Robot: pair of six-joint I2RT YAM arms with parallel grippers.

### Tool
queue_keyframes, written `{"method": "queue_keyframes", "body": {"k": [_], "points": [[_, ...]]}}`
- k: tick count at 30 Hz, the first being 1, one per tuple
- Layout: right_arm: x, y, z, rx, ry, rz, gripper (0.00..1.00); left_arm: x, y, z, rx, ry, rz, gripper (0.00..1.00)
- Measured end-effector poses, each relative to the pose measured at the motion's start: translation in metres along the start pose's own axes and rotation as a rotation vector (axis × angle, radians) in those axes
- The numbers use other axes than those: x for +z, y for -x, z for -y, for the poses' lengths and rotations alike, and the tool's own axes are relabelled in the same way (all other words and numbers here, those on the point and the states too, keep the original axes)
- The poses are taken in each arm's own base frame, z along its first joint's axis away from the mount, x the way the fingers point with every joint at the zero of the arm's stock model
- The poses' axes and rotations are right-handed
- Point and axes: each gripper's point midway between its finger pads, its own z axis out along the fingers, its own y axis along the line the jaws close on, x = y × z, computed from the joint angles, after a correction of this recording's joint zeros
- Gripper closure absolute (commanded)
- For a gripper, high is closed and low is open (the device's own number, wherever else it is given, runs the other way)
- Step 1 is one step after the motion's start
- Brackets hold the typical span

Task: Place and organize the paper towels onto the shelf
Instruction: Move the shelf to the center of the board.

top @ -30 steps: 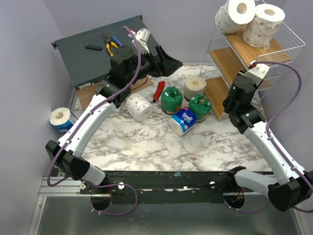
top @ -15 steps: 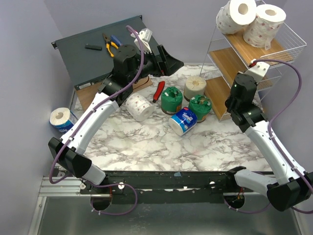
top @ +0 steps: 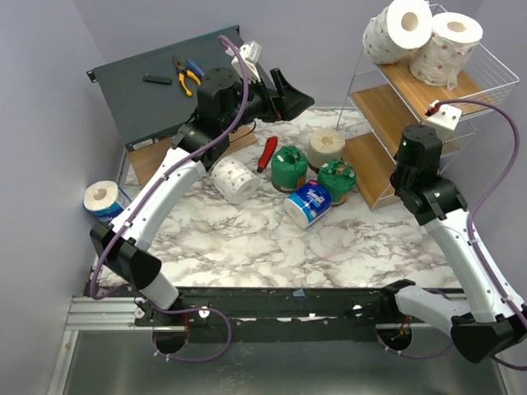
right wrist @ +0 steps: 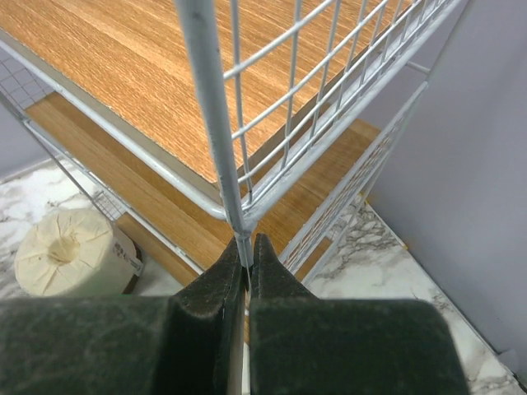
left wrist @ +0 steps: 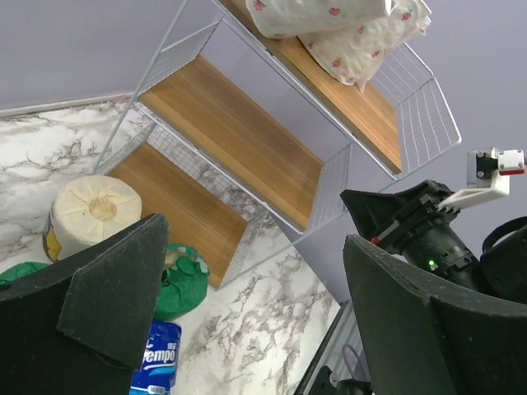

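**A:** From overhead, can you read the right gripper's jaws?

**B:** No, the right arm (top: 428, 185) covers them. Its own wrist camera shows them: the right gripper (right wrist: 247, 251) is pinched shut on the shelf (right wrist: 212, 123), clamping the white wire corner post.

**A:** And the left?

**B:** The left gripper (left wrist: 255, 239) gapes wide with nothing between its fingers, facing the shelf.

**A:** Count the rolls.

**B:** Eight overhead.
- There are three pink-specked rolls (top: 397, 31). Two lie on the shelf's top tier, and a third pink-specked roll (top: 233, 179) is on the marble table (top: 247, 239).
- Two green rolls (top: 290, 167) stand side by side.
- One cream roll (top: 328, 146) is just behind them, near the lowest tier.
- There are two blue rolls (top: 308, 202). One is in front of the green pair. The other blue roll (top: 103, 200) is at the far left by the wall, and neither wrist camera catches it.

**A:** Anything else?

**B:** One red-handled tool (top: 268, 152), just left of the green rolls.
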Motion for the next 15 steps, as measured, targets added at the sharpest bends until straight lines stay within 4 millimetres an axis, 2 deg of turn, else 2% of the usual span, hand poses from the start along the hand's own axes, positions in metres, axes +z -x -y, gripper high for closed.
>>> {"method": "queue_keyframes", "body": {"k": [10, 15], "points": [[-0.025, -0.006, 0.014, -0.024, 0.059, -0.094, 0.99, 0.005, 0.015, 0.004, 0.021, -0.018, 0.019, 0.09], [-0.037, -0.008, 0.018, -0.04, 0.095, -0.141, 0.99, 0.013, 0.018, 0.005, 0.032, -0.037, 0.014, 0.07]]}}
